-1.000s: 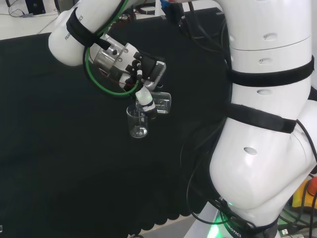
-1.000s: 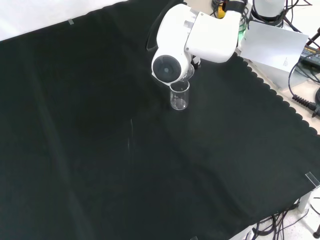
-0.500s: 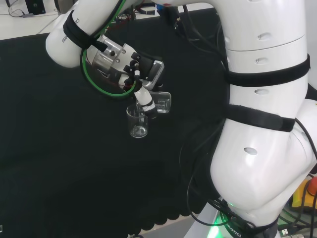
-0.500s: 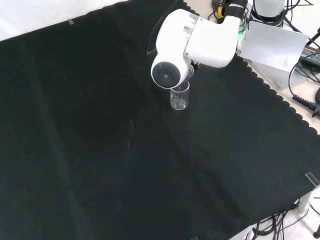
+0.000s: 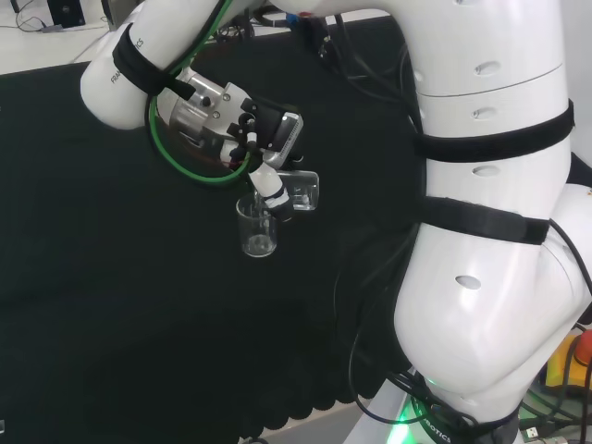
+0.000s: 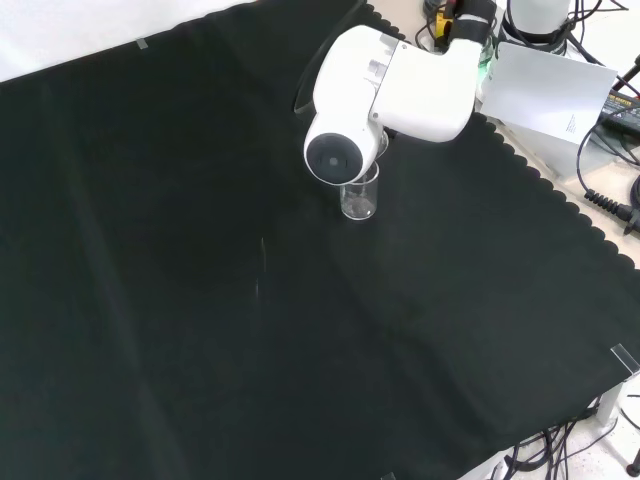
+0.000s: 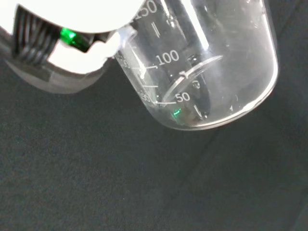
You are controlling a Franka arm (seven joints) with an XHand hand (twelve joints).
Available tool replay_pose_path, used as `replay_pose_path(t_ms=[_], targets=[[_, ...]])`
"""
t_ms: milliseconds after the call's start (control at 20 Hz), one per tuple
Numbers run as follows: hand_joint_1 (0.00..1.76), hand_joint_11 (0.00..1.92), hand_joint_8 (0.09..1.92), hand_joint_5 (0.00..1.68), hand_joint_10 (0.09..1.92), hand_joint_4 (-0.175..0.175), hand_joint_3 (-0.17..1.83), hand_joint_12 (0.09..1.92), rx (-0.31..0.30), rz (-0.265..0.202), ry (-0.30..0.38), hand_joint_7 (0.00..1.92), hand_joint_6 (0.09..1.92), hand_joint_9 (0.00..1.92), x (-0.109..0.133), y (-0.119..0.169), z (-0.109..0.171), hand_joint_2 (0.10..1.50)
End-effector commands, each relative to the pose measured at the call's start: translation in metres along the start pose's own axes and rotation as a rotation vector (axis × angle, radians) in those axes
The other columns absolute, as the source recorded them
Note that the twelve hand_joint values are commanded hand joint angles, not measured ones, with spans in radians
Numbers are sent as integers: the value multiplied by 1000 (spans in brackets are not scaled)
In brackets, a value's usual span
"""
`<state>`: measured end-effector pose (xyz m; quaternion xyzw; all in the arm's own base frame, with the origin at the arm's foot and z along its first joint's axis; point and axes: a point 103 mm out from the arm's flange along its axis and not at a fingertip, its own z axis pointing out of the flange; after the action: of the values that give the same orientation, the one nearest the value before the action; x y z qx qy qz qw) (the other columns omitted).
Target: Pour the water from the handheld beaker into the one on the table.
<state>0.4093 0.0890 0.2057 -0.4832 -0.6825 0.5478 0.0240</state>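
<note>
Hand (image 5: 264,139) tips held beaker (image 5: 298,190) over table beaker (image 5: 258,228)

Light is even and fairly bright in the head and front views, seemingly from overhead, and the white arm links (image 5: 481,277) show soft highlights without hard glare. The black cloth (image 6: 200,300) soaks up light, so shadows on it are barely readable; faint creases catch a dull sheen. The standing beaker (image 5: 257,229) shows mainly by thin bright rim reflections. In the wrist view the held beaker (image 7: 211,72) is sharp, with white streaks of glare down its wall and a small green reflection, while the white part of the robot hand (image 7: 72,19) is overexposed and blurred.
</note>
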Motion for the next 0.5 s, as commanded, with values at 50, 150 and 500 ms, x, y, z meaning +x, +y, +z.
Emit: replay_pose_path(t_ms=[50,150,500], targets=[[1116,1350,876,1101,621,54,1017,809,21,14,-17,1506,1165,1579,2,1,-1,575],[1115,1350,876,1101,622,55,1016,809,33,13,-22,1505,1165,1579,3,1,-1,576],[1114,1350,878,1100,625,58,1014,808,45,16,-38,1504,1165,1577,3,1,-5,577]])
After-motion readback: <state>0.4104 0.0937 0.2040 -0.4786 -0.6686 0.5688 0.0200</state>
